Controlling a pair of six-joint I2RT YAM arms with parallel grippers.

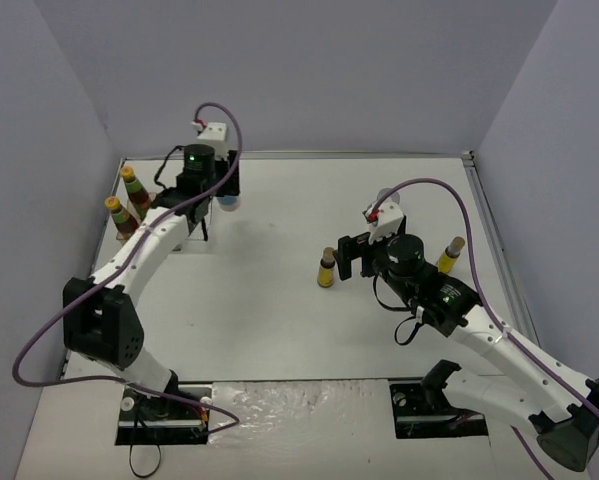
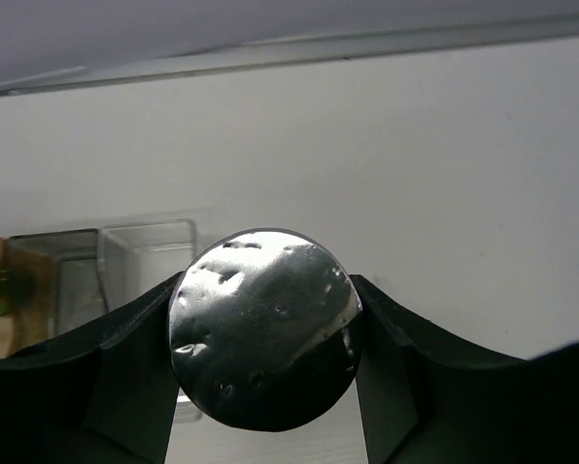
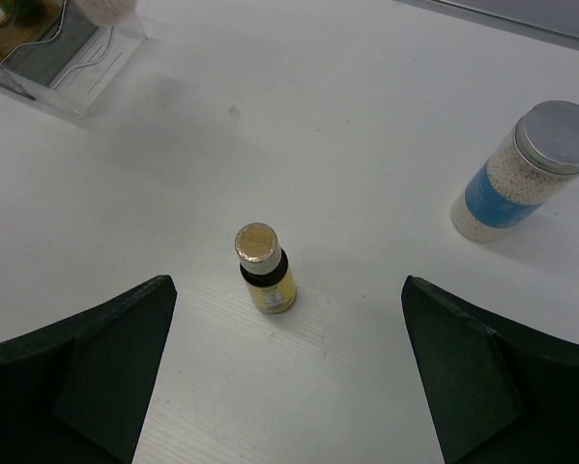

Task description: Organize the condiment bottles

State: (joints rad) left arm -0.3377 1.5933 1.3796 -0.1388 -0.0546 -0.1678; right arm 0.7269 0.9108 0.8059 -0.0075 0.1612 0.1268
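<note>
Silver-lidded jar (image 2: 262,329) in left pincer (image 2: 265,350) (body hidden, contents unseen).

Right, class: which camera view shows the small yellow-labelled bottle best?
The right wrist view: the yellow-labelled bottle stands upright and centred ahead of the open right gripper, cap and label clear. The top external view shows it small beside that gripper. The left wrist view misses it.
</note>
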